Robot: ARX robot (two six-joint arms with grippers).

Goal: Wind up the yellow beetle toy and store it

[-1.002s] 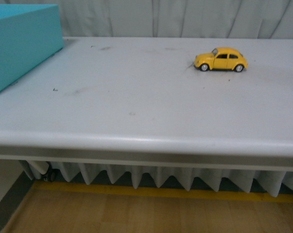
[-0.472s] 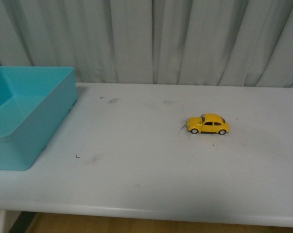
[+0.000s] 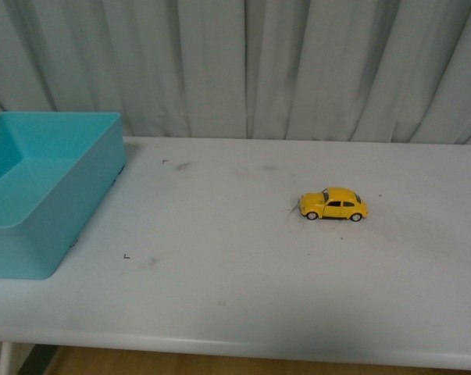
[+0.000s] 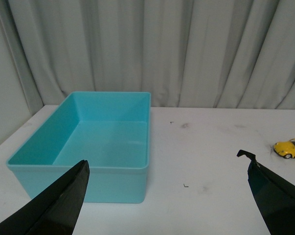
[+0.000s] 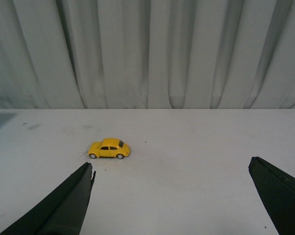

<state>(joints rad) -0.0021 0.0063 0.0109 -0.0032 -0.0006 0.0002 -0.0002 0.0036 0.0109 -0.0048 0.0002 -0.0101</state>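
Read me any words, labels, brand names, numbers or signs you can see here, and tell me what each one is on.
None can be read.
The yellow beetle toy, teal bin, white table and curtain show no text.
The small dark marks on the table look like scuffs, not letters.

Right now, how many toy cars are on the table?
1. The yellow toy car stands on its wheels on the white table, right of centre in the front view, well apart from the blue bin at the left. None shows inside the bin.
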